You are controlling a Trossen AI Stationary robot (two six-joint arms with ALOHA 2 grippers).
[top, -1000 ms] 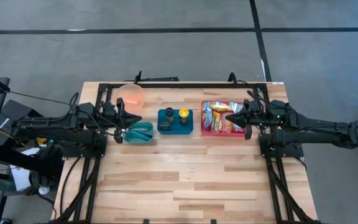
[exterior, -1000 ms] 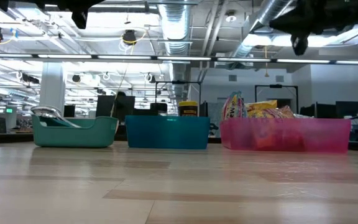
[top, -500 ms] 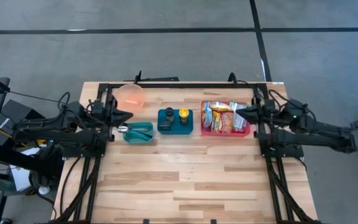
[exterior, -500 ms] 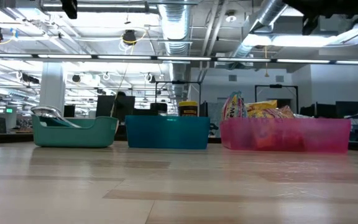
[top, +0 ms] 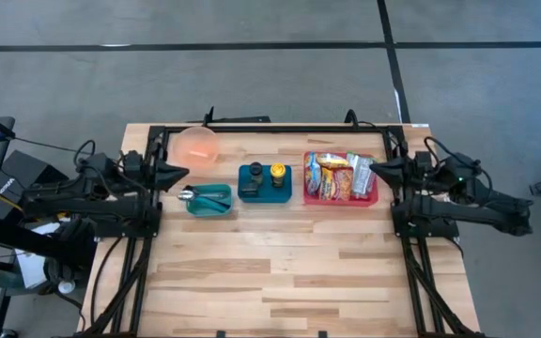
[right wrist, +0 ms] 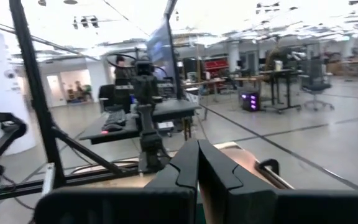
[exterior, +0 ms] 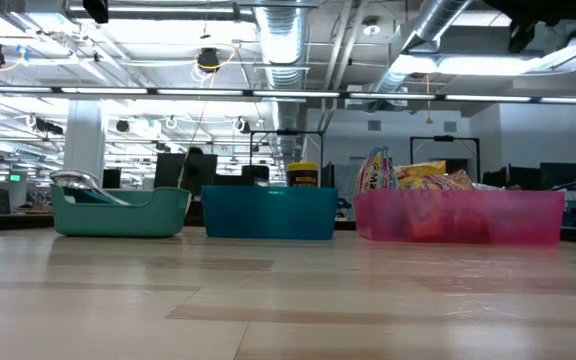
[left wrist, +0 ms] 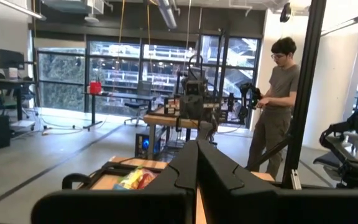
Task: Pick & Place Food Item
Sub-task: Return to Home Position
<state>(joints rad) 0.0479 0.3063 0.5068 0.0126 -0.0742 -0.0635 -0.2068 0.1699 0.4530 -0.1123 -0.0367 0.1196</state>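
Observation:
Several food packets (top: pixel 336 175) stand in a pink bin (top: pixel 309 199) at the table's far right; it also shows in the low view (exterior: pixel 458 217). My right gripper (top: pixel 372 166) is shut and empty at the bin's right end, above the table, pointing level toward the left. At the table's left edge my left gripper (top: pixel 186 172) is also shut and empty, pointing right between an orange bowl (top: pixel 197 143) and a teal bin (top: pixel 209 198). Each wrist view shows its own fingers closed together, the left (left wrist: pixel 197 158) and the right (right wrist: pixel 197 158).
A blue bin (top: pixel 265 181) with two small bottles sits between the teal and pink bins. The teal bin (exterior: pixel 120 211) holds utensils. The near half of the wooden table (top: pixel 280 282) is bare. A person (left wrist: pixel 278 106) stands in the room beyond the table.
Both grippers have drawn back and risen a little, staying shut. The left one has gone from over the teal bin toward the table's left edge. The right one has gone from over the pink bin toward the right edge. Nothing on the table has moved.

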